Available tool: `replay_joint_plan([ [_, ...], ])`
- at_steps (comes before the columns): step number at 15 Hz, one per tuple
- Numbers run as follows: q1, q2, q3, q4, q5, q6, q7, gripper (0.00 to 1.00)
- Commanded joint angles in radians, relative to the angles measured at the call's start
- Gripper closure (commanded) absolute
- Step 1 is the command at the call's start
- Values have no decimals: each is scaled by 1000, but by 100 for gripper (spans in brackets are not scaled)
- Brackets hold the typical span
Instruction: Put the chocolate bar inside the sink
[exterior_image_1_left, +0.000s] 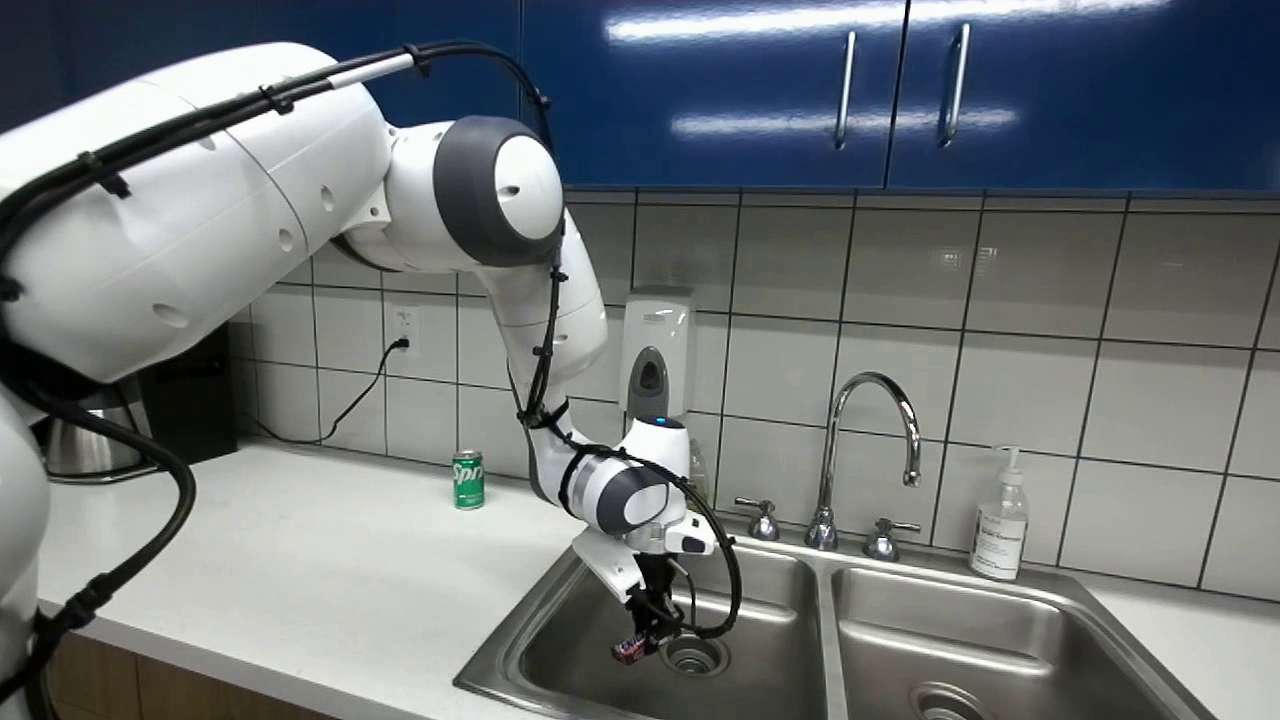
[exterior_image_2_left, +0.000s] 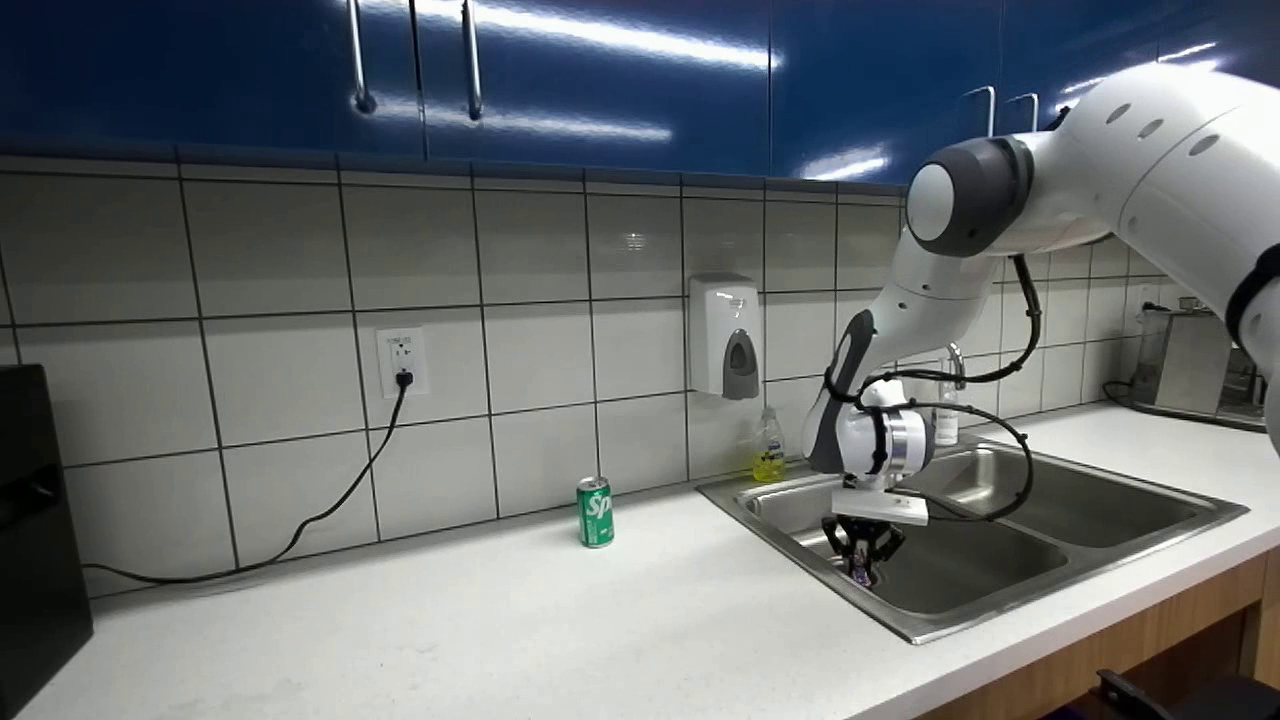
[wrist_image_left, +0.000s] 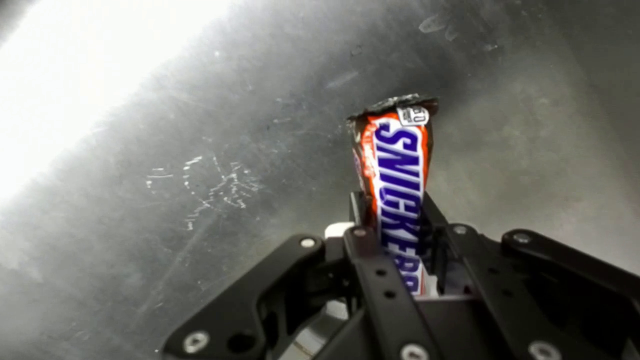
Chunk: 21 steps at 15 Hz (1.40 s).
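The chocolate bar (wrist_image_left: 400, 170) is a Snickers in a brown, red, white and purple wrapper. My gripper (wrist_image_left: 392, 207) is shut on it, one finger on each side, and the bar's far end sticks out beyond the fingertips. The gripper (exterior_image_1_left: 655, 620) points down into the basin of the steel sink (exterior_image_1_left: 830, 640) nearer the can, and the bar (exterior_image_1_left: 629, 650) shows beside the round drain. An exterior view also shows the gripper (exterior_image_2_left: 862, 545) and the bar (exterior_image_2_left: 861, 575) within the sink (exterior_image_2_left: 960, 580). Whether the bar touches the basin floor I cannot tell.
A curved chrome faucet (exterior_image_1_left: 830, 460) with two handles stands behind the sink. A pump bottle (exterior_image_1_left: 1000, 530) and a yellow soap bottle (exterior_image_2_left: 769, 455) stand near the wall. A green can (exterior_image_2_left: 595, 512) is on the white counter (exterior_image_2_left: 560, 620). A dispenser (exterior_image_1_left: 655, 355) hangs above.
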Motion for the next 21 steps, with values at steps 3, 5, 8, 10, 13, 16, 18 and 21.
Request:
replay_joint_plan([
  [3,-11,67,1,97,2,-79,17,94],
  [5,-12,83,2,114,2,-93,17,94],
  [8,-10,101,1,134,2,-113,18,94],
  [10,-9,112,0,147,1,-123,20,94],
  [13,-9,124,0,162,1,-134,20,94],
  [16,-7,130,-3,174,2,-146,25,50],
  [18,-5,129,-5,176,2,-145,29,42],
  [21,1,122,-9,175,-1,-144,33,20],
])
